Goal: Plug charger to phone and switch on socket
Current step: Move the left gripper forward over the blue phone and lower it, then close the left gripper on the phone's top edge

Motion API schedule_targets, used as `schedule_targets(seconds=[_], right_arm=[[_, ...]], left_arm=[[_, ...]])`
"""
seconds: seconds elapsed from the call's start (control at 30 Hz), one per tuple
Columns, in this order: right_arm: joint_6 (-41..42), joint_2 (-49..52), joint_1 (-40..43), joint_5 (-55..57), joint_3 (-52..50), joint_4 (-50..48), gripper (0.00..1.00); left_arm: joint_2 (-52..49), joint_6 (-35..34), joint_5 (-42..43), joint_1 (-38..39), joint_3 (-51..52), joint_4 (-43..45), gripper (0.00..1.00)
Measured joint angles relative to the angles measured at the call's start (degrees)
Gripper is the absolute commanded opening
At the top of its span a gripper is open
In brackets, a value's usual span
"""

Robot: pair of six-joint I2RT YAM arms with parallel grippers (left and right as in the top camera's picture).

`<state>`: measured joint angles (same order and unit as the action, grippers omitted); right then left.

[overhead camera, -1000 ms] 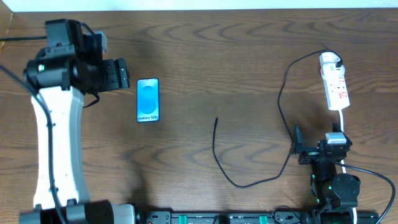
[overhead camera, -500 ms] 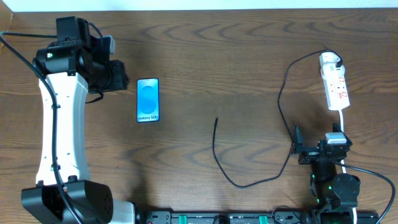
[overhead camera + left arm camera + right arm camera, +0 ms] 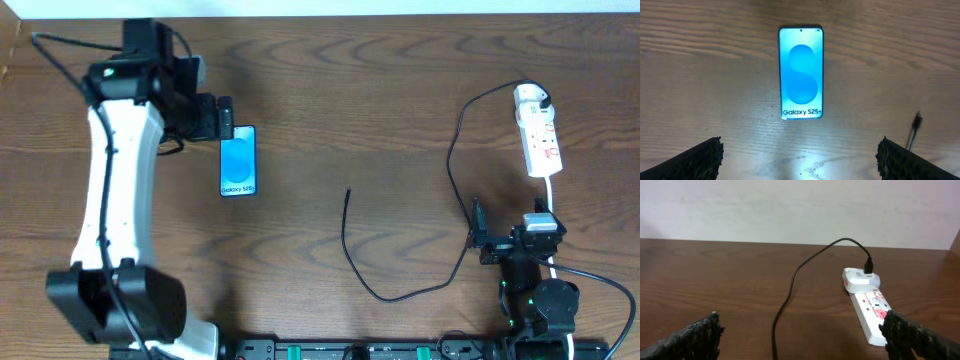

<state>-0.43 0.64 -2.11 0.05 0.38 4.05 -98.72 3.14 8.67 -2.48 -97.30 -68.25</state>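
The phone (image 3: 238, 160) lies flat on the wooden table, blue screen up; it also shows in the left wrist view (image 3: 801, 72). My left gripper (image 3: 222, 118) is open and empty, high above the phone's top end, fingers wide apart (image 3: 800, 160). The charger (image 3: 400, 290), a thin black cable, runs from the white adapter on the socket (image 3: 538, 140) down and round to its free plug (image 3: 347, 192), also at the right edge of the left wrist view (image 3: 914, 131). My right gripper (image 3: 510, 240) is open and empty near the front edge, facing the socket (image 3: 867, 307) and cable (image 3: 790, 290).
The socket's white cord (image 3: 552, 200) runs down past the right arm. A pale wall (image 3: 790, 205) stands behind the table's far edge. Black and green equipment (image 3: 360, 350) lines the front edge.
My left arm has swung to the right, bringing its gripper from left of the phone to over the phone's top end. The right arm, cable and socket have not moved.
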Motion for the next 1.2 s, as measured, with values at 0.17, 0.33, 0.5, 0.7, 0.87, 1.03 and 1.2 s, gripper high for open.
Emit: schedule_targets(seconds=[0.17, 0.33, 0.5, 0.7, 0.87, 1.03, 1.2], right_arm=[[0.0, 0.0, 0.0, 0.0, 0.0, 0.0, 0.99], [0.0, 0.0, 0.0, 0.0, 0.0, 0.0, 0.99], [0.0, 0.0, 0.0, 0.0, 0.0, 0.0, 0.99], [0.0, 0.0, 0.0, 0.0, 0.0, 0.0, 0.99], [0.0, 0.0, 0.0, 0.0, 0.0, 0.0, 0.99], [0.0, 0.0, 0.0, 0.0, 0.0, 0.0, 0.99], [0.0, 0.0, 0.0, 0.0, 0.0, 0.0, 0.99]], left_arm=[[-6.6, -1.9, -0.7, 0.5, -0.1, 0.0, 0.98], [-13.1, -3.0, -1.2, 0.5, -0.1, 0.8, 0.98], [-17.1, -3.6, -1.3, 0.5, -0.1, 2.5, 0.98], [-20.3, -4.9, -1.3, 0.5, -0.1, 5.5, 0.98], [-21.1, -5.1, -1.3, 0.5, 0.2, 7.7, 0.98], [-21.1, -5.1, -1.3, 0.5, 1.8, 10.3, 0.98], [-21.1, -5.1, -1.3, 0.5, 4.0, 12.5, 0.98]])
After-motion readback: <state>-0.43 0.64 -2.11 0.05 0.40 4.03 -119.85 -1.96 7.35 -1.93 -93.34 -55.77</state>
